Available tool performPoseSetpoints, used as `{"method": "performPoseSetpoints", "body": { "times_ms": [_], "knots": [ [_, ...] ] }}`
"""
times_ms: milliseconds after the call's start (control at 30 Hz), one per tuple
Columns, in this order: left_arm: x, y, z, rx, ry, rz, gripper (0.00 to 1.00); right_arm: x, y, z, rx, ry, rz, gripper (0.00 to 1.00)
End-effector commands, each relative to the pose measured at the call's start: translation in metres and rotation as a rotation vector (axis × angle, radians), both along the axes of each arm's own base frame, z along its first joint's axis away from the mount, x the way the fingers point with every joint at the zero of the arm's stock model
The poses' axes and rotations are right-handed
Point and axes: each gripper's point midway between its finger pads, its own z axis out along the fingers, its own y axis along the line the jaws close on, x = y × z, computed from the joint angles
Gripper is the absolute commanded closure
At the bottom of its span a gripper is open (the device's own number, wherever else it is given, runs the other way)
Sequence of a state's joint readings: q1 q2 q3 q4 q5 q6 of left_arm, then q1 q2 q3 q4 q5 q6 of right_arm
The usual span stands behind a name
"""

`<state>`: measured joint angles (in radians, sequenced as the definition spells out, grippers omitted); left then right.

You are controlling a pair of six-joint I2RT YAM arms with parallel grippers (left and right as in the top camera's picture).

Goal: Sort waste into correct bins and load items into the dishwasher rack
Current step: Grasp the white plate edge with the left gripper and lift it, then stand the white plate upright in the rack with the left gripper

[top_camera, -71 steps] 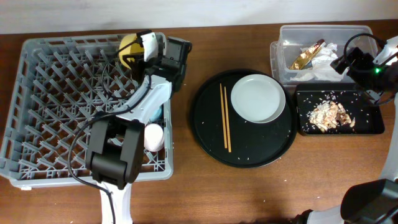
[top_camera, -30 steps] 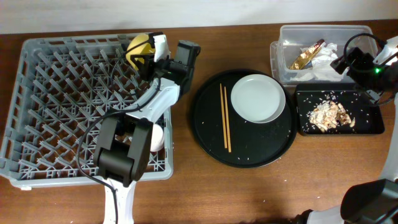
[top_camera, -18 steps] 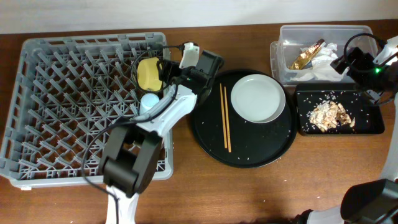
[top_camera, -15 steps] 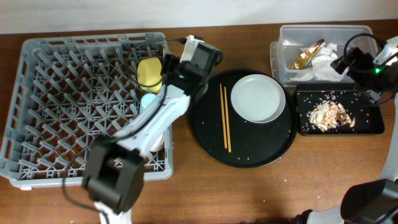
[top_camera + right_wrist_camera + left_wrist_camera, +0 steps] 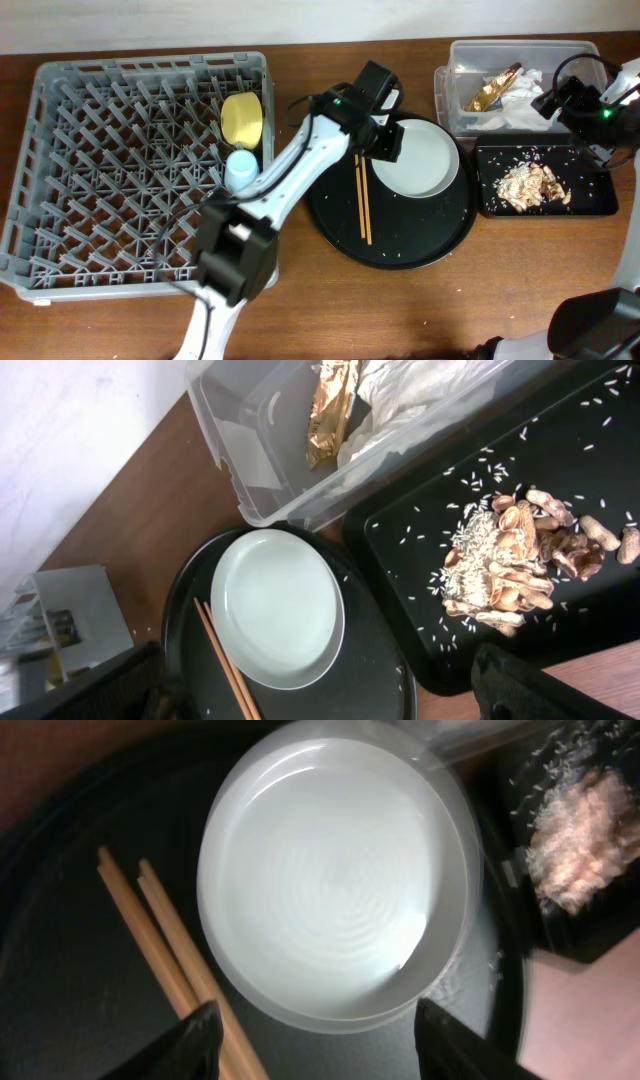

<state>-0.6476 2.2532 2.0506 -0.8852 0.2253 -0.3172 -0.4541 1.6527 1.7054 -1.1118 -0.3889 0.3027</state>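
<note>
My left gripper (image 5: 320, 1052) is open over the round black tray (image 5: 335, 215), its dark fingertips (image 5: 196, 1042) hovering well above the left edge of the pale plate (image 5: 335, 870) without touching it. From overhead it (image 5: 386, 142) hangs at the plate's (image 5: 420, 160) left edge. The chopsticks (image 5: 363, 195) lie side by side just left of the plate. In the grey rack (image 5: 60, 110) the yellow bowl (image 5: 242, 118) stands on edge, with the light-blue cup (image 5: 240, 168) below it. My right gripper (image 5: 315, 695) is wide open and empty, high above the bins.
At the back right, the clear tub (image 5: 455, 100) holds the gold wrapper (image 5: 330, 400) and white napkins (image 5: 420, 390). The shallow black tray (image 5: 595, 205) in front of it carries food scraps (image 5: 520, 555) and rice grains. My left arm crosses the rack's right wall.
My left gripper let go of the yellow bowl in the rack, opened, and swung right to the plate on the round tray. The right arm has stayed still.
</note>
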Motion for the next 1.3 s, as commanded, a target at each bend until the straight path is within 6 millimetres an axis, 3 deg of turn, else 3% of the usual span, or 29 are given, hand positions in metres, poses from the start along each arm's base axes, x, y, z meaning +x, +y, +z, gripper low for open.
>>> {"method": "performPoseSetpoints", "body": {
  "times_ms": [0,100,233,267,467,500,600,700,733,800,833,900,933,967,1000,1033,1100,1200,1267],
  "knots": [
    [0.016,-0.007,-0.049,0.081,0.058,-0.029,0.38,0.000,0.000,0.007,-0.023,-0.018,0.008,0.02],
    [0.031,0.011,-0.063,0.188,0.009,0.052,0.33,0.000,0.000,0.007,-0.023,-0.018,0.008,0.02],
    [0.032,-0.001,-0.069,0.179,-0.015,0.037,0.35,0.000,0.000,0.007,-0.023,-0.018,0.008,0.02],
    [0.029,-0.010,-0.067,0.172,-0.031,0.023,0.43,0.000,0.000,0.007,-0.023,-0.018,0.008,0.02],
    [0.029,-0.006,-0.091,0.220,-0.020,0.032,0.44,0.000,0.000,0.007,-0.023,-0.018,0.008,0.02],
    [0.028,-0.005,-0.101,0.231,-0.007,0.030,0.49,0.000,0.000,0.007,-0.023,-0.018,0.008,0.02],
    [0.028,-0.005,-0.105,0.232,-0.005,0.030,0.60,0.000,0.000,0.007,-0.023,-0.017,0.008,0.02],
    [0.029,-0.005,-0.105,0.230,-0.008,0.030,1.00,0.000,0.000,0.007,-0.023,-0.018,0.007,0.02],
    [0.030,-0.006,-0.102,0.228,-0.010,0.031,1.00,0.000,0.000,0.007,-0.023,-0.017,0.008,0.02],
    [0.036,-0.003,-0.078,0.220,-0.020,0.041,1.00,0.000,0.000,0.007,-0.023,-0.018,0.008,0.02],
    [0.041,0.001,-0.056,0.213,-0.032,0.047,1.00,0.000,0.000,0.007,-0.023,-0.018,0.008,0.01],
    [0.055,0.019,0.012,0.204,-0.117,0.038,1.00,0.000,0.000,0.007,-0.023,-0.018,0.008,0.01],
    [0.065,0.048,0.054,0.250,-0.198,0.109,1.00,0.000,0.000,0.007,-0.023,-0.018,0.008,0.02],
    [0.069,0.068,0.077,0.286,-0.245,0.158,1.00,0.000,0.000,0.007,-0.023,-0.018,0.008,0.02],
    [0.072,0.113,0.117,0.364,-0.334,0.260,1.00,0.000,0.000,0.007,-0.023,-0.018,0.008,0.02],
    [0.071,0.149,0.142,0.456,-0.386,0.314,1.00,0.000,0.000,0.007,-0.023,-0.018,0.008,0.02],
    [0.060,0.200,0.179,0.567,-0.434,0.397,1.00,0.000,0.000,0.007,-0.023,-0.018,0.008,0.02],
    [0.035,0.231,0.252,0.518,-0.556,0.419,1.00,0.000,0.000,0.007,-0.023,-0.018,0.008,0.02],
    [0.002,0.249,0.298,0.481,-0.620,0.440,1.00,0.000,0.000,0.007,-0.023,-0.017,0.008,0.02]
  ]
}}
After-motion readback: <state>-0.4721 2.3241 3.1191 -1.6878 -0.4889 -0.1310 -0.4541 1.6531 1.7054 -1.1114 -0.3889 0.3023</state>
